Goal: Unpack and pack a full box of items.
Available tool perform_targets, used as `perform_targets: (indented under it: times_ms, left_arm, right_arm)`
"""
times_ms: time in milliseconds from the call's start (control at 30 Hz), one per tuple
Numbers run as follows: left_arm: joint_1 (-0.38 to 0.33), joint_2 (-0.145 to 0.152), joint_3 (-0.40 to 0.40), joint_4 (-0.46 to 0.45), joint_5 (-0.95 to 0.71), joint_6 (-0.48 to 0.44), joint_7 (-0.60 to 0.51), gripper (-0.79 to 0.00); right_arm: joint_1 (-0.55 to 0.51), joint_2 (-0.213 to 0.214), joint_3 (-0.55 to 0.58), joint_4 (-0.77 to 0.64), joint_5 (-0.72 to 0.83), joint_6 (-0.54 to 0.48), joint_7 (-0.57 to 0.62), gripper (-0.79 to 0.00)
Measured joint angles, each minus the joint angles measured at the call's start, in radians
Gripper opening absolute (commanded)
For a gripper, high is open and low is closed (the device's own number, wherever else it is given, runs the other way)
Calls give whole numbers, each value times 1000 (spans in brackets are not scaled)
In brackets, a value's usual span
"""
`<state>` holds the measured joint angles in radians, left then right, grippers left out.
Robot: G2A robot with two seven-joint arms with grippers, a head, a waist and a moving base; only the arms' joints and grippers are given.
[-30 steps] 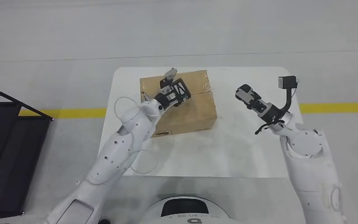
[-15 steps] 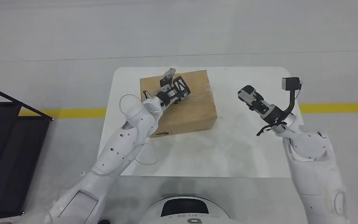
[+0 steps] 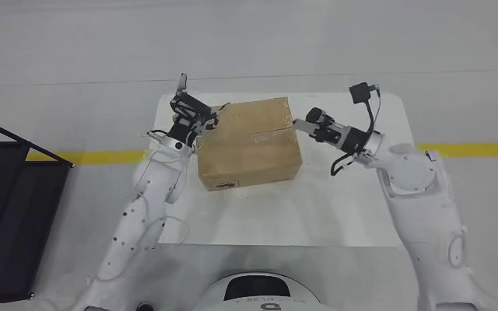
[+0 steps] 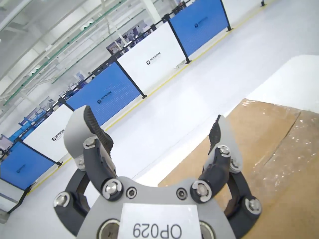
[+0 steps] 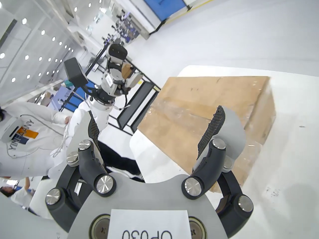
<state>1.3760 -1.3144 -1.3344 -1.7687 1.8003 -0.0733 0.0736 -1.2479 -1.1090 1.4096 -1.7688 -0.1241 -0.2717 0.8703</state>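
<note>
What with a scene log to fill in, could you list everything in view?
box: one, brown cardboard, taped shut, mid-table
table: one, white, under the box
floor line: one, yellow, running either side of the table
rack: one, black, on the floor to the robot's left
barriers: several, blue and white, across the floor
left gripper: one, grey and black, open, over the box's far left corner
right gripper: one, grey and black, open, at the box's right edge

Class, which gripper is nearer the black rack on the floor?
Left. The left gripper is at the box corner facing the rack; the right gripper is beyond the box.
</note>
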Motion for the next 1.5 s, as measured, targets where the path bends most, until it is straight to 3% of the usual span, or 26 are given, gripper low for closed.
perform_targets:
  times_ms: [167,367,600,867,1033,1500]
  left_arm:
    - [159,17,-140,-27,-55,12,68,0]
    - [243,26,-188,37,-83,-32,156,0]
    - [237,29,-194,98,-92,-36,210,0]
    - [233,30,-195,105,-94,-28,219,0]
    - [233,30,-195,105,-94,-28,218,0]
    - [233,30,-195,105,-94,-28,218,0]
  right_arm:
    - [154,-14,-109,131,19,85,53,0]
    - [214,-11,-128,203,69,100,155,0]
    - [294,-30,-260,256,45,137,200,0]
    - [437,-92,-502,369,81,118,221,0]
    - [510,-132,-591,447,138,90,187,0]
    - [679,-304,-822,823,377,48,87,0]
